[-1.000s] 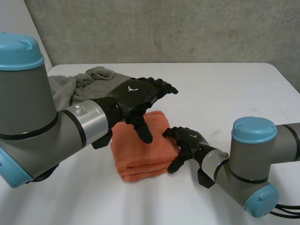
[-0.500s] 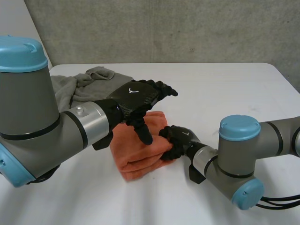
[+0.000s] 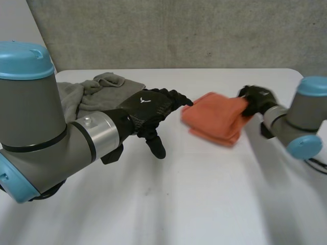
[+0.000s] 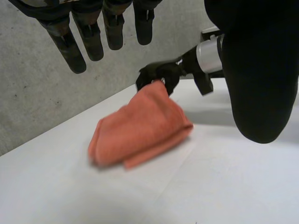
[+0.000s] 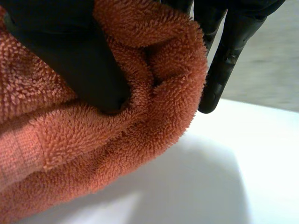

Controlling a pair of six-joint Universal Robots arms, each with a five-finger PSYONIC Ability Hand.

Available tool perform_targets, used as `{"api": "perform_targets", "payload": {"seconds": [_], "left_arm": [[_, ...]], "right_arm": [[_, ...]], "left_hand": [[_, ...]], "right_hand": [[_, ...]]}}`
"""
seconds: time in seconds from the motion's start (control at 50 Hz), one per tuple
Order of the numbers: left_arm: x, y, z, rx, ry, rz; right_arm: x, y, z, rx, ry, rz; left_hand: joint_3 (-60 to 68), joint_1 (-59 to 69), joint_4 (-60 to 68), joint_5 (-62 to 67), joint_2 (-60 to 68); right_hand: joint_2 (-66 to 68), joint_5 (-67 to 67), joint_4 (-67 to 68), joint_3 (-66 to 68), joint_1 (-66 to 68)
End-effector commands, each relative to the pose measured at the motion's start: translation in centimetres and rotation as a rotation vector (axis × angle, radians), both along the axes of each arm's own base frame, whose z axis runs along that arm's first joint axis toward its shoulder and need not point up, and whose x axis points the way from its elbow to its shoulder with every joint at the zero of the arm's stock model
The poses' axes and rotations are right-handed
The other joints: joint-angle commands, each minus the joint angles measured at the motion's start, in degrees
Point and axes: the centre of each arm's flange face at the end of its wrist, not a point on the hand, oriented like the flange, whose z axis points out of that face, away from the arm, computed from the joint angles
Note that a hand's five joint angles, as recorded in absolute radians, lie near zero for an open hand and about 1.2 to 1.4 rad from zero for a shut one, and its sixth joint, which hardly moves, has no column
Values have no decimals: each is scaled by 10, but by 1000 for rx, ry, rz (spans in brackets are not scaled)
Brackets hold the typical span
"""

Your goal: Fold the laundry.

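A folded orange towel (image 3: 217, 118) lies right of the table's middle, close to my left hand's fingertips. My right hand (image 3: 255, 98) is shut on its right edge. Up close, the thumb (image 5: 79, 60) presses into the orange towel (image 5: 154, 107) and the fingers (image 5: 224, 56) curl round its fold. My left hand (image 3: 148, 109) hovers open above the table's middle with its fingers spread and nothing in it. From the left wrist, those fingers (image 4: 79, 42) point toward the orange towel (image 4: 140, 128), and my right hand (image 4: 159, 74) grips its far corner.
A crumpled grey garment (image 3: 94, 94) lies at the back left of the white table (image 3: 204, 204), behind my left arm. A grey concrete wall runs along the table's far edge.
My right hand closed on the orange towel's edge and pulled the folded towel out from under my left hand to the right and farther back. My left hand stayed open in place.
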Motion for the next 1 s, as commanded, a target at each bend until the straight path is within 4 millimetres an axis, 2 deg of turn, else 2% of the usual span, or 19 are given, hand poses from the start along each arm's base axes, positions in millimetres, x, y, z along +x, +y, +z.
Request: {"api": "perform_targets", "payload": {"seconds": [0.02, 0.04, 0.12, 0.3, 0.38, 0.5, 0.52, 0.54, 0.56, 0.64, 0.74, 0.82, 0.84, 0.98, 1.0], "left_arm": [[-1, -1, -4, 10, -6, 1], [-1, -1, -5, 11, -7, 1], [-1, -2, -8, 20, -13, 1], [-2, -4, -14, 34, -22, 1], [-2, -4, -18, 42, -27, 2], [-3, -5, -23, 55, -34, 1], [-3, -5, -23, 55, -34, 1], [-3, -5, -23, 55, -34, 1], [-3, -5, -23, 55, -34, 1], [-3, -5, -22, 54, -33, 1], [-3, -4, -18, 44, -27, 1], [-3, -4, -16, 37, -22, 0], [-3, -4, -15, 34, -21, 1], [0, -3, 9, -37, 28, 28], [0, -3, 11, -45, 36, 33]], "right_arm": [[-79, -63, 1, -45, 22, -212], [-103, -73, -2, -37, 29, -268], [-143, -91, -6, -57, 73, -379], [-192, -104, -7, -149, 166, -542], [-198, -104, -15, -139, 219, -560], [-205, -104, -17, -137, 240, -566], [-204, -104, -18, -134, 238, -549], [-201, -104, -18, -130, 234, -513], [-200, -103, -17, -125, 232, -497], [-195, -98, -16, -77, 246, -455], [-194, -89, 1, -29, 354, -430], [-195, -77, 18, 17, 536, -404], [-194, -72, 29, 17, 639, -380], [-199, -61, 66, -20, 1049, -329], [-202, -59, 77, -34, 1142, -355]], "left_hand": [[5, 15, 9, -1, 9], [5, 15, 9, -1, 9], [5, 15, 9, -1, 9], [5, 15, 9, -1, 9], [7, 17, 11, 1, 11], [7, 17, 11, 1, 11], [7, 17, 11, 1, 11], [7, 17, 11, 1, 11], [7, 17, 11, 1, 11], [5, 15, 9, -1, 9], [5, 15, 9, -1, 9], [5, 15, 9, -1, 9], [5, 15, 9, -1, 9], [2, 12, 6, -4, 6], [2, 12, 6, -4, 6]], "right_hand": [[155, 144, 238, 285, 367], [155, 144, 238, 285, 367], [155, 144, 238, 285, 367], [155, 144, 238, 285, 367], [155, 144, 238, 285, 367], [155, 144, 238, 285, 367], [77, 67, 160, 208, 290], [-445, -455, -362, -314, -232], [-545, -556, -462, -415, -333], [-545, -556, -462, -415, -333], [-545, -556, -462, -415, -333], [-545, -556, -462, -415, -333], [-545, -556, -462, -415, -333], [-545, -556, -462, -415, -333], [-545, -556, -462, -415, -333]]}}
